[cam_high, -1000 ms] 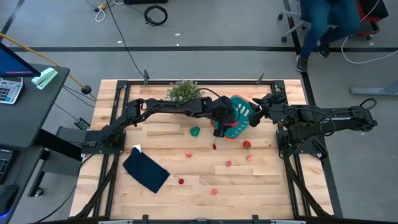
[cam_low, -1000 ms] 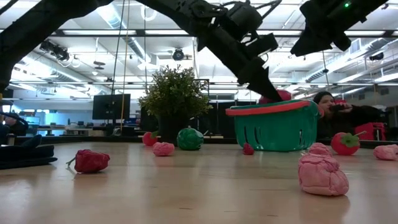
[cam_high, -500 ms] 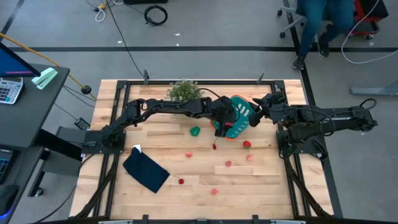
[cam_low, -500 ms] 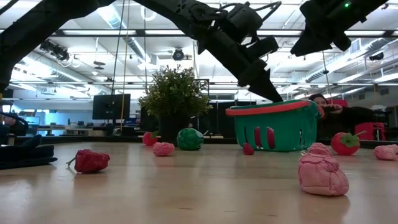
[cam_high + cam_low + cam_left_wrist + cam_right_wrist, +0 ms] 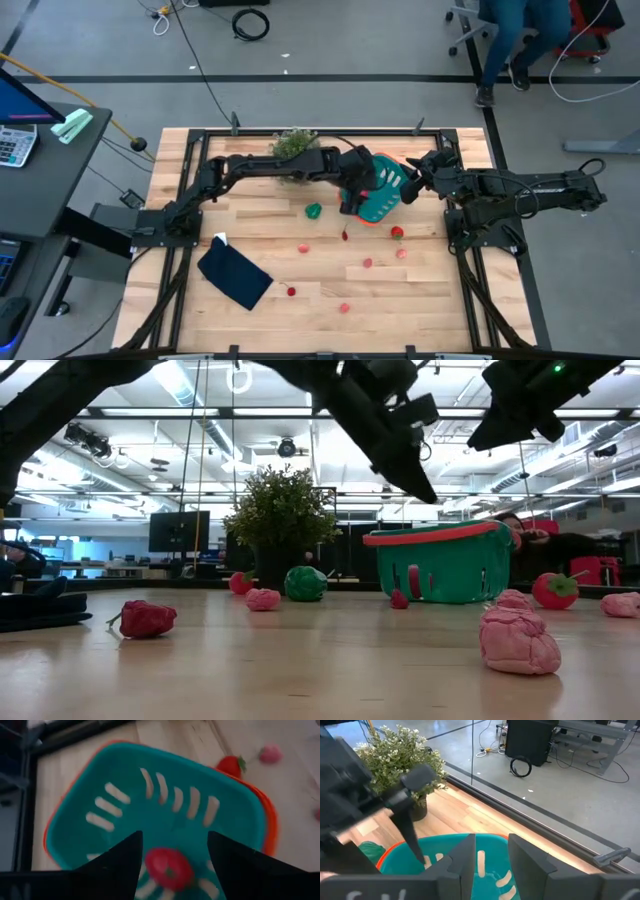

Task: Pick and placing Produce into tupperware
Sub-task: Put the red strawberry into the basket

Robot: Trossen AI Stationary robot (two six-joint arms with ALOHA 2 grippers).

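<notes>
basket [image 5: 380,196] sits right under the left pincer [image 5: 352,193], near the far side of the desk [image 5: 260,310]. the left pincer hangs over the basket with its two fingers spread wide and nothing between them. a red toy fruit [image 5: 167,866] lies on the basket floor just below those fingers. the right pincer [image 5: 418,172] is at the basket's other side, its fingers part open in the air above the basket, so it is not holding the basket.

many more small fruits wait on the desk, away from both pincers: a green one [image 5: 314,211] just beside the left arm, a red strawberry [image 5: 397,234] near the basket, pink ones [image 5: 367,264] farther out, and a red one [image 5: 291,291] by the dark cloth [image 5: 235,274]. a bushy plant [image 5: 294,146] stands behind the left arm.

what could go wrong: the left arm could bump the basket rim as it leaves and tip it, since the basket is light. with the right pincer not holding it, the basket could slide. the plant is close and could get knocked.

compared with a second ago, the left pincer has lifted up higher above the rim in the low view. the red fruit that showed at the rim beside its fingers is now down inside the basket. the right pincer has not moved.
</notes>
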